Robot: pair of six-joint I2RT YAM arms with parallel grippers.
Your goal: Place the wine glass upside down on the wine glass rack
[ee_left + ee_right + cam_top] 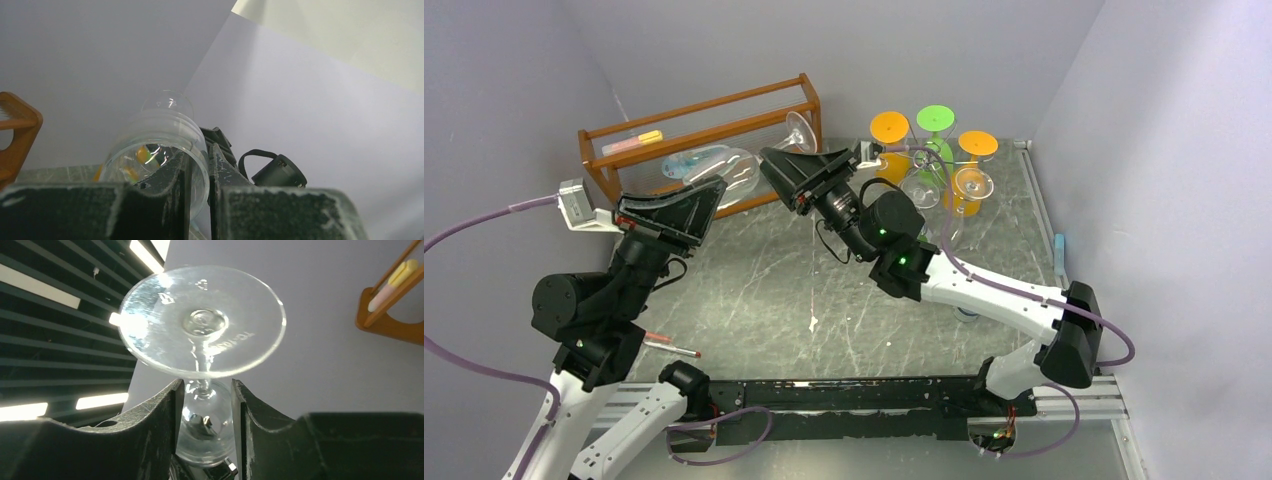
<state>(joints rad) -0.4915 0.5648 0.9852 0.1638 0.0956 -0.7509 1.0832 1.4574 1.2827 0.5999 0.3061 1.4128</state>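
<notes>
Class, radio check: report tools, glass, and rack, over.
Left tool shut, right tool still closing on the glass, held mid-air. Rack already carries glasses; not yet hung.

A robotics lab test cell: plain grey partition walls [844,50] box in a grey marble-patterned tabletop [764,290], two arms are bolted to an aluminium rail [1074,400] at its near edge, and long ceiling strip lights [145,255] glow overhead.

Clear wine glass [749,170] tilted, foot up.
</notes>
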